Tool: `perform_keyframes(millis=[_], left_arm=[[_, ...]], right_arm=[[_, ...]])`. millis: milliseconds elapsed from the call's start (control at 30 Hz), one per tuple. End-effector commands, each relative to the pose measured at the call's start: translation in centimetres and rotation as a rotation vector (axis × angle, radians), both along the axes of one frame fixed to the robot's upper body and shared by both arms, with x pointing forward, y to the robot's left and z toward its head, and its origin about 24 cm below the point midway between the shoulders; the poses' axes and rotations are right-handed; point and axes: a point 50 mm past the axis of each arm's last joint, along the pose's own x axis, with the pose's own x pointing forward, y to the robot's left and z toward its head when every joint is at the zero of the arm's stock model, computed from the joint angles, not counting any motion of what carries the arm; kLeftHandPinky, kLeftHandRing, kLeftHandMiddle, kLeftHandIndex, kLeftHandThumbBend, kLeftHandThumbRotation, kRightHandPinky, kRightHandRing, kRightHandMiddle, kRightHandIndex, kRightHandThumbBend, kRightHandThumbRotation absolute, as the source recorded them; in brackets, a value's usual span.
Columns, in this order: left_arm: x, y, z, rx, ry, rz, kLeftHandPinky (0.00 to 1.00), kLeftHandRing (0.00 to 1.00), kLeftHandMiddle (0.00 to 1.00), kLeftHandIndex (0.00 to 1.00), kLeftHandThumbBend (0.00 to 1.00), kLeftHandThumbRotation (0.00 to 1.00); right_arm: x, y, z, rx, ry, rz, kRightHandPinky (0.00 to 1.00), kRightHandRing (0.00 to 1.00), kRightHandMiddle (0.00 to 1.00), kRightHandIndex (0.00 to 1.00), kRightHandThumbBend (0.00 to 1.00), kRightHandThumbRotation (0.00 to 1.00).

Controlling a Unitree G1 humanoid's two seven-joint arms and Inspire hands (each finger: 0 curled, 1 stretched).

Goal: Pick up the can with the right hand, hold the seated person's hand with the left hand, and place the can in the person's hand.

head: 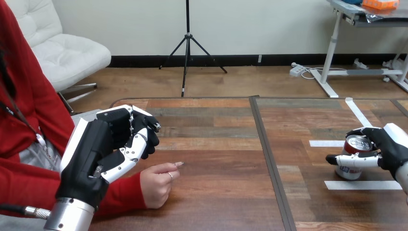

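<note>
Looking down from the head over the wooden table (216,159). At the far right, one can (350,172), standing upright, down on the table or maybe just off it, hard to tell which. Not yet gripped by the right hand (392,149), which is around it: thumb across the front, fingers bent round the back and the top, likely to keep the can from slipping when lifted. Placed among three white tape strips (362,185), two flat and one slanted, most likely there to mark the can's starting spot. Over at the left, the left hand (103,149), up above the table with fingers curled in and nothing inside them. Hangs just over and beside the person's hand (158,185), not wrapped round it, probably getting ready to take hold. Down on the wood, the person's hand, one only, loosely closed with one finger poking out toward the middle, resting there as if waiting. Well apart from the can, with most of the table between. Counting up: one can, two robot hands, one person's hand, three tape strips. Holding of the person's hand and the handing over of the can not yet done.
</note>
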Motion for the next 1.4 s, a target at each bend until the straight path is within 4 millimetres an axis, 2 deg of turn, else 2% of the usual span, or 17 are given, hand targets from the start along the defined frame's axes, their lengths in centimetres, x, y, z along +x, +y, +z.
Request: perform_keyframes(millis=[0,200,367,667,933,1367], left_arm=[[0.75,-0.24,2.14,0.016,-0.09,-0.023,0.27,0.33,0.38,0.38,0.08,0.0],[0.73,-0.16,2.19,0.015,-0.089,-0.023,0.27,0.34,0.38,0.38,0.09,0.0],[0.73,-0.11,2.23,0.013,-0.093,-0.02,0.27,0.33,0.38,0.38,0.09,0.0],[0.8,-0.03,2.33,0.015,-0.099,-0.019,0.26,0.33,0.37,0.38,0.08,0.0],[0.84,0.01,2.43,0.016,-0.1,-0.014,0.26,0.33,0.37,0.38,0.07,0.0],[0.93,0.12,2.5,0.022,-0.104,-0.01,0.26,0.33,0.37,0.38,0.05,0.0]], right_arm=[[2.61,1.31,3.03,0.0,-0.13,0.038,0.62,0.69,0.73,0.74,0.75,0.25],[2.71,1.36,3.21,0.0,-0.152,0.031,0.54,0.61,0.65,0.69,0.69,0.09],[2.74,1.28,3.29,-0.009,-0.159,0.02,0.5,0.55,0.59,0.62,0.67,0.02],[2.76,1.08,3.47,-0.02,-0.163,0.014,0.46,0.49,0.53,0.54,0.68,0.0],[2.76,0.93,3.66,-0.033,-0.171,0.013,0.43,0.46,0.5,0.51,0.7,0.0],[2.76,0.69,3.97,-0.053,-0.168,0.025,0.43,0.45,0.49,0.49,0.73,0.0]])
